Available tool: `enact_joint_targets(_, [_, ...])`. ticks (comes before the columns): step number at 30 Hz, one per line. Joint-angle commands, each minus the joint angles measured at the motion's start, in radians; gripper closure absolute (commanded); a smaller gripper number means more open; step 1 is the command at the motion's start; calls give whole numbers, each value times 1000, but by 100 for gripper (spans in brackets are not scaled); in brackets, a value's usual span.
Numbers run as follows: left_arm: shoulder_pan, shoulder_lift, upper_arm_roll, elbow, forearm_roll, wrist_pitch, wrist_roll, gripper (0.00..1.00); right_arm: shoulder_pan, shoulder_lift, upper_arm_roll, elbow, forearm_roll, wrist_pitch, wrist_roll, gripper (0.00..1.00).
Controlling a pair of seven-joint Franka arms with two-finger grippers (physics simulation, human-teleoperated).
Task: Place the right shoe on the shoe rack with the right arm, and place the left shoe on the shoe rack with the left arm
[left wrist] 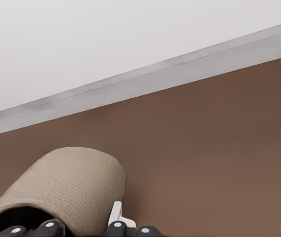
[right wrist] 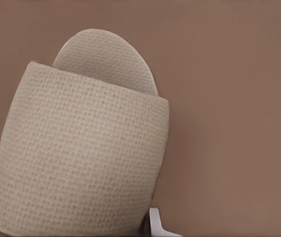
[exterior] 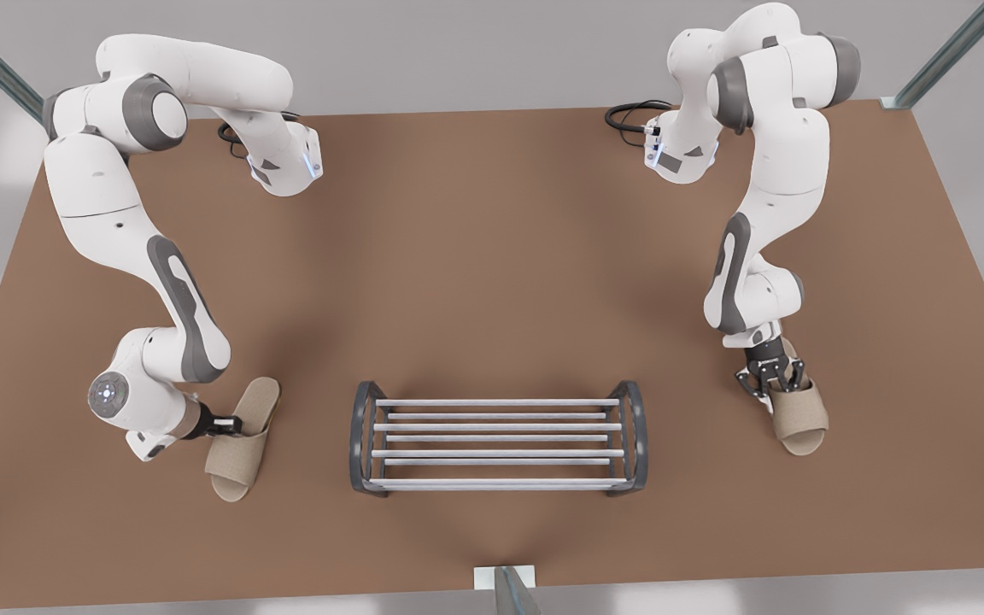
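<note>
— Where does the shoe rack (exterior: 496, 426) stand?

— Near the front edge of the brown surface (exterior: 492, 256), midway between the two arms. Its dark arched end frames are upright and its pale bars run across between them. Nothing lies on the bars.

— And the shoes?

— Both are tan, woven, open-toed slippers, and both look to lie flat on the surface, well apart from the rack. The left shoe (exterior: 240, 453) is off the rack's end toward the front view's left, set at a slight slant. The right shoe (exterior: 802, 418) is off the other end, toward the front view's right.

— What is the left gripper (exterior: 227, 423) doing?

— It reaches in low and nearly level and meets the left shoe at the side of its strap. In the left wrist view the strap's rounded band sits right in front of the camera, with the far edge of the surface and a pale wall behind it. Whether the jaws are clamped on the strap or only placed around its edge cannot be told.

— And the right gripper (exterior: 772, 382)?

— It points straight down over the middle of the right shoe, at the mouth of the strap. The right wrist view looks down on the strap, with the rounded toe of the sole poking out beyond it. The state of those jaws cannot be told either, since the strap hides where they meet it.
</note>
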Motion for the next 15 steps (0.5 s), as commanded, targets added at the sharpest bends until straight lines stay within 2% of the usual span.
enact_joint_targets(1, [0, -6, 0, 0, 3, 3, -1366, 69, 0, -1, 0, 1, -5, -1, -11, 56])
enact_joint_targets(2, [0, -11, -1, 0, 3, 3, -1366, 76, 0, -1, 0, 1, -7, -1, -15, 64])
enact_joint_targets(3, [0, -12, -1, 0, 3, 3, -1366, 79, -3, -1, 0, 3, -7, -1, -46, 75])
enact_joint_targets(4, [0, -25, -12, 0, 3, 3, -1366, 79, -3, -5, 0, 3, -7, -2, -46, 79])
enact_joint_targets(8, [-2, -132, -60, 0, 3, 84, -1364, 79, -11, -11, 3, 7, -1, -70, -46, 79])
enact_joint_targets(11, [-11, -405, -104, 0, 3, 313, -1344, 79, -11, -13, 9, 16, 6, -125, -40, 79])
enact_joint_targets(13, [-26, -577, -139, 0, 1, 400, -1317, 79, -1, -14, 14, 53, 7, -205, -31, 79])
enact_joint_targets(14, [-88, -646, -139, 17, -4, 449, -1284, 79, 3, -44, 23, 59, 36, -249, -26, 79])
enact_joint_targets(15, [-160, -687, -139, 63, -5, 555, -1283, 79, 12, -82, 37, 111, 35, -376, -3, 79])
